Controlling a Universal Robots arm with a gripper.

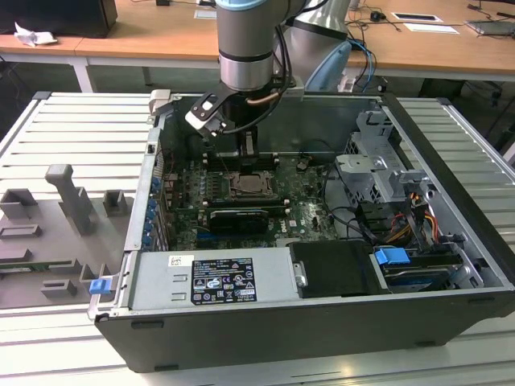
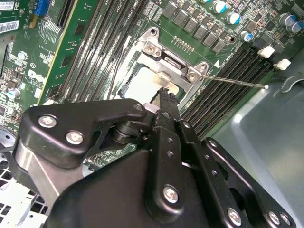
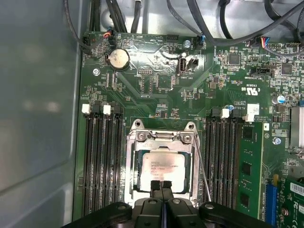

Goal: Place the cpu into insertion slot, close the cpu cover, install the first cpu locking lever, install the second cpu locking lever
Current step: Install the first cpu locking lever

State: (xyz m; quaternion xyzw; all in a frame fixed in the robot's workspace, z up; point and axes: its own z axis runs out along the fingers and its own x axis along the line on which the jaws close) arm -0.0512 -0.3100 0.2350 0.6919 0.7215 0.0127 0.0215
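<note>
Cpu lay in the insertion slot framed by the cpu cover, my gripper pinched together, empty, at its edge; I judged a sideways slip could scratch it or snag the unlatched locking lever.

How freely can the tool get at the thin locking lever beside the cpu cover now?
Probably yes. The tool, fingers shut, is at the edge of the cpu cover. The locking lever stands free close beside it, next to the memory slots, and nothing seen covers it.
</note>
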